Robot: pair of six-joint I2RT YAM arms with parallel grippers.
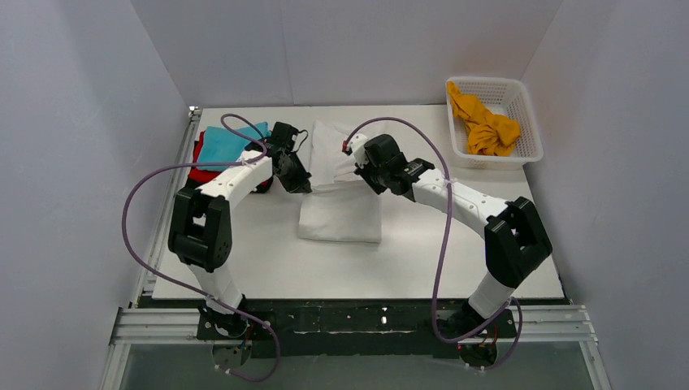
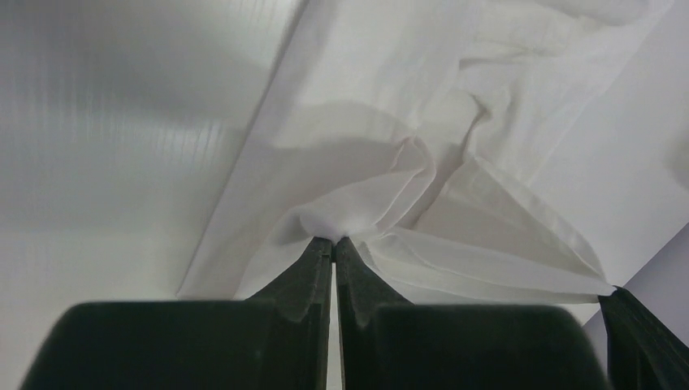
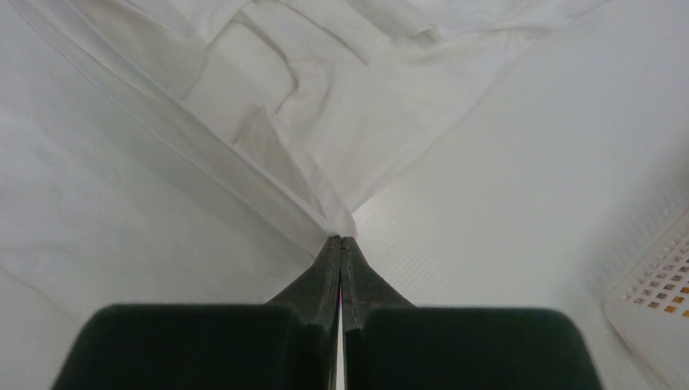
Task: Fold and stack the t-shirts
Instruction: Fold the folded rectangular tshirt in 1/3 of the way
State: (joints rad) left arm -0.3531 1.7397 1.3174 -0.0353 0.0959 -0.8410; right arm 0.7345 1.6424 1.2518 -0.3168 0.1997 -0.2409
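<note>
top: overhead, far | wrists: close, facing forward | shared: white t-shirt (image 1: 340,213)

A robotics lab test cell, not a home. Plain white panels (image 1: 341,49) box in a bare white surface (image 1: 268,260) on three sides. Two arms (image 1: 219,191) are bolted to an aluminium rail (image 1: 349,321) at its near edge, with purple cables (image 1: 443,244) looping loose. The only props are a white tee (image 1: 341,219), a stack of teal and red cloths, and a plastic basket (image 1: 532,122) with a yellow cloth in it.
</note>
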